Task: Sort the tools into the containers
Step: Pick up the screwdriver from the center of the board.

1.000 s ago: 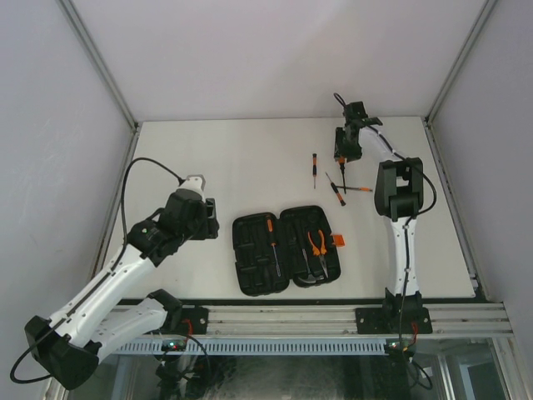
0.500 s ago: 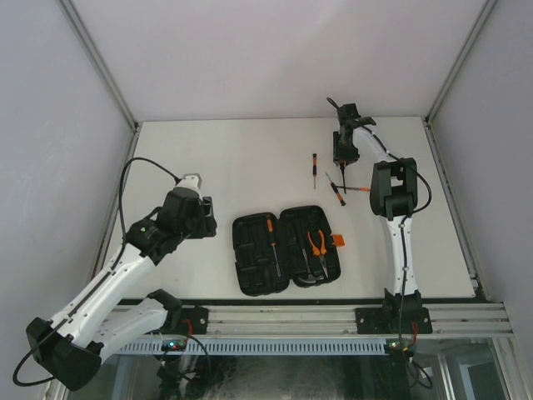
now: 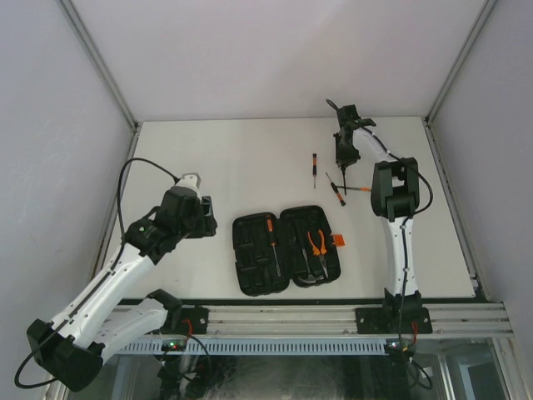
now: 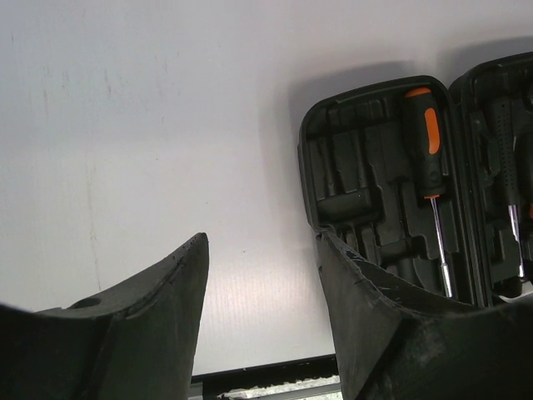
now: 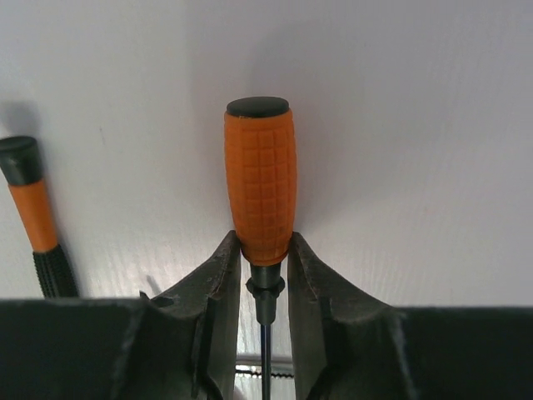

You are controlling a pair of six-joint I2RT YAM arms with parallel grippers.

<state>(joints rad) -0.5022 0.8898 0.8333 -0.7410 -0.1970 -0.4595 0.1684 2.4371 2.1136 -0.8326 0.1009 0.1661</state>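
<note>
The black tool case (image 3: 250,271) lies open near the front middle, its orange latch (image 3: 338,242) on the right. An orange-handled screwdriver (image 3: 271,229) lies in its left half and orange pliers (image 3: 316,242) in its right half. My right gripper (image 3: 342,158) is at the far right back, shut on an orange-handled screwdriver (image 5: 260,183) at the base of its handle. One screwdriver (image 3: 314,167) lies loose to its left, and two crossed ones (image 3: 337,190) lie just in front. My left gripper (image 3: 193,180) is open and empty, left of the case (image 4: 358,192). I cannot make out a hammer.
In the right wrist view another orange-and-black screwdriver (image 5: 33,217) lies to the left of the held one. The table's front edge and the aluminium rail (image 3: 333,317) run just in front of the case. Grey walls close in the table at the back and sides.
My right gripper has closed on the screwdriver. My left arm has drifted a little to the left.
</note>
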